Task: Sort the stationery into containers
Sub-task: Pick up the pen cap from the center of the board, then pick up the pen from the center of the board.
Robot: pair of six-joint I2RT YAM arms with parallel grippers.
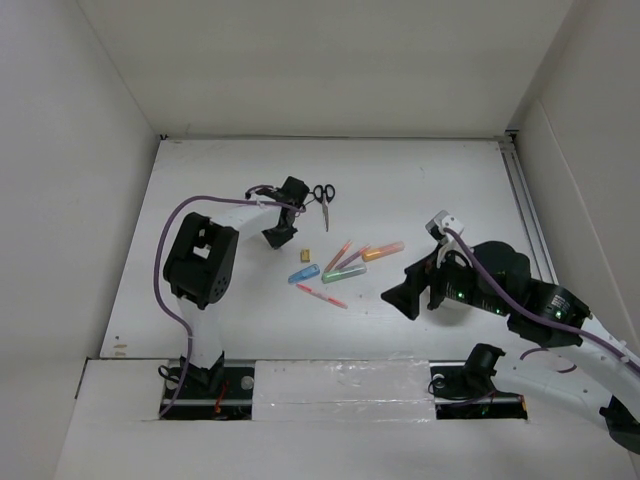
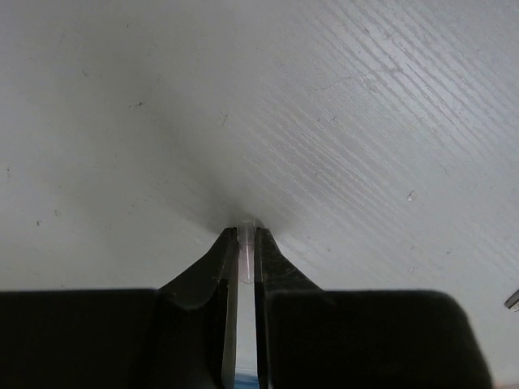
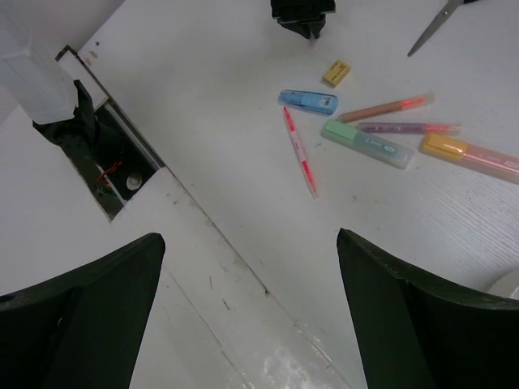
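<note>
My left claw (image 2: 246,231) is pinched almost flat on a thin translucent stick (image 2: 246,253), a pen by my guess. The tips are down at the table (image 2: 365,121), whose white surface shows fine ridged grain. I judge the grip sits low because so slim a barrel offers little to catch.

Just right of that claw lie the yellow block (image 3: 336,72) and the stubby blue marker (image 3: 308,100), with the black-handled scissors (image 1: 322,197) beyond. Further right fan the red pen (image 3: 300,151), green marker (image 3: 365,143), orange pen (image 3: 388,108), purple pen (image 3: 405,128) and orange marker (image 3: 474,156), all smooth plastic.

My right claw (image 3: 247,243) hangs wide apart and empty. A pale curved rim (image 3: 507,285) beside it is probably the cup.
</note>
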